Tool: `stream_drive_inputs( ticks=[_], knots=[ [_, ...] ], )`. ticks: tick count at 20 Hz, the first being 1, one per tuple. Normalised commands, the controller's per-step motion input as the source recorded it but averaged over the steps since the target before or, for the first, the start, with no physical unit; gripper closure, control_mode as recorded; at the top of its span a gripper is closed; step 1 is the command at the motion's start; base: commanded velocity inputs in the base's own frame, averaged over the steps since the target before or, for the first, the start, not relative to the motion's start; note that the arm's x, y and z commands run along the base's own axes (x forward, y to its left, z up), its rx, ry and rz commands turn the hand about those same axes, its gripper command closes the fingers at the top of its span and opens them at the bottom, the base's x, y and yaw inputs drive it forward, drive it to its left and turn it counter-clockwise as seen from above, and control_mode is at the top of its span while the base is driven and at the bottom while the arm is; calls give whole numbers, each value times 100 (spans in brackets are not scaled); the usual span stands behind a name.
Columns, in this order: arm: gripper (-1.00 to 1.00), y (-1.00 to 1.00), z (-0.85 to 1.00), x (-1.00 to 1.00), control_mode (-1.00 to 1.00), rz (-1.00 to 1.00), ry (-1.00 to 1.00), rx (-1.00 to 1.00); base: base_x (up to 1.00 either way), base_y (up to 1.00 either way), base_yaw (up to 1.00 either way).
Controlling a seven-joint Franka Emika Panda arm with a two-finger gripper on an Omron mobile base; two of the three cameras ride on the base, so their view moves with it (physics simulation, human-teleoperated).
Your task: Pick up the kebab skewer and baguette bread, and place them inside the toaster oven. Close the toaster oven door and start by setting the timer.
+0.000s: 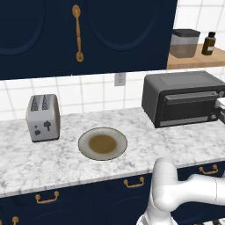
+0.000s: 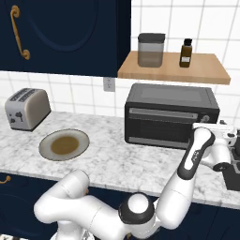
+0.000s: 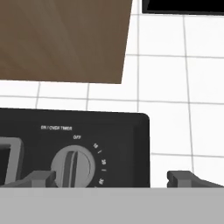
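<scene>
Right base view: toaster oven point(image 2: 171, 114) is seen on the marble counter point(image 2: 117, 161), long axis lying left-right, toaster oven door point(image 2: 161, 125) shut and facing forward. Gripper point(image 3: 111, 177) is spread wide, nothing held; timer knob point(image 3: 72, 166) is framed just beside the left fingertip point(image 3: 43, 176).

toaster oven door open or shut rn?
Shut: the toaster oven door sits flush and upright against the toaster oven front in both base views.
</scene>
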Motion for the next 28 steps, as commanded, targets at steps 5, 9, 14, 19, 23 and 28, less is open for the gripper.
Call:
stream_drive_inputs(
  ticks=[5, 9, 14, 19, 23, 28],
  knots=[
    [-100, -1, 35, -7, -100, -2, 0, 1, 0, 0, 0],
    [-100, 0, 26, -3, -100, -3, 0, 0, 0, 0, 0],
    [-100, 0, -10, -12, -100, -2, 0, 0, 0, 0, 0],
    [-100, 0, -25, -13, -100, 0, 0, 0, 0, 0, 0],
    [-100, 0, 0, 0, -100, 0, 0, 0, 0, 0, 0],
    [-100, 1, 0, 4, -100, 0, 0, 0, 0, 0, 0]
  ],
)
